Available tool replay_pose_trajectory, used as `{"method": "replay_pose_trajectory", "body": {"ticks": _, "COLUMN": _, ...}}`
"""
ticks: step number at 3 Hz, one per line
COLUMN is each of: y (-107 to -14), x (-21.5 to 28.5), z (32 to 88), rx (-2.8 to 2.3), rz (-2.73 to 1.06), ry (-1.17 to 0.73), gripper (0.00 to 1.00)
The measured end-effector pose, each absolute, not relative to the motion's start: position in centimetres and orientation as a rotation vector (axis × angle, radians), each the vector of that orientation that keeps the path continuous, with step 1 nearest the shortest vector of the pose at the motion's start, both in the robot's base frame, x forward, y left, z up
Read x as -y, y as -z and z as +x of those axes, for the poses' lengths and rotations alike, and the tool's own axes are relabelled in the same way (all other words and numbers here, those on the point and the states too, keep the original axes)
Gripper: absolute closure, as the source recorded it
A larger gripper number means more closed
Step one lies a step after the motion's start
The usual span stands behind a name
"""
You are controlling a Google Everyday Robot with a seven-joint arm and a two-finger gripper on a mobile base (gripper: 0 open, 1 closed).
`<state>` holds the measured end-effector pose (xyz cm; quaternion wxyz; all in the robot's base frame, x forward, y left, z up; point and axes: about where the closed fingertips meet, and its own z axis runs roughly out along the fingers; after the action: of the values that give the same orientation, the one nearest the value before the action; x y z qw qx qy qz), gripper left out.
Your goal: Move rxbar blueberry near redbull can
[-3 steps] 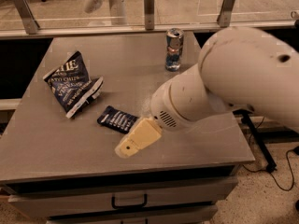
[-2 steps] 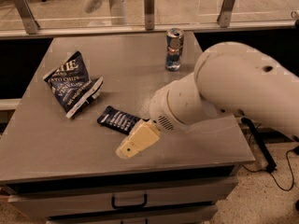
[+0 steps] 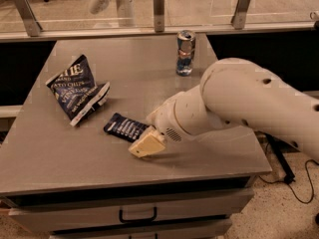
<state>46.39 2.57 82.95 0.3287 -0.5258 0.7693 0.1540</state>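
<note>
The rxbar blueberry (image 3: 125, 127) is a small dark navy wrapper with white lettering, lying flat near the middle front of the grey table (image 3: 60, 158). The redbull can (image 3: 185, 53) stands upright at the back of the table, right of centre. My gripper (image 3: 147, 145) shows as a cream-coloured end piece at the tip of the big white arm. It sits just right of and in front of the bar, touching or overlapping the bar's right end. The arm covers the right front part of the table.
A larger navy chip bag (image 3: 76, 90) with white lettering lies crumpled at the left of the table. A glass rail with metal posts (image 3: 158, 8) runs behind the back edge. Drawers with a black handle (image 3: 137, 216) sit under the front edge.
The arm has swung lower and further across the right of the table. The gripper tip stays by the bar's right end. The bar, can and bag have not moved.
</note>
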Motion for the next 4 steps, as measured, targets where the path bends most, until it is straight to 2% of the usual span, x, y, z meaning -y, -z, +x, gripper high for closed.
{"method": "replay_pose_trajectory", "body": {"ticks": 2, "y": -82.73, "x": -2.64, "z": 46.57, "rx": -2.013, "rz": -1.389, "ry": -0.406, "gripper": 0.87}}
{"method": "replay_pose_trajectory", "body": {"ticks": 3, "y": -82.74, "x": -2.63, "z": 46.58, "rx": -2.014, "rz": -1.389, "ry": -0.406, "gripper": 1.0}}
{"method": "replay_pose_trajectory", "body": {"ticks": 4, "y": -82.74, "x": -2.64, "z": 46.57, "rx": -2.013, "rz": -1.389, "ry": -0.406, "gripper": 1.0}}
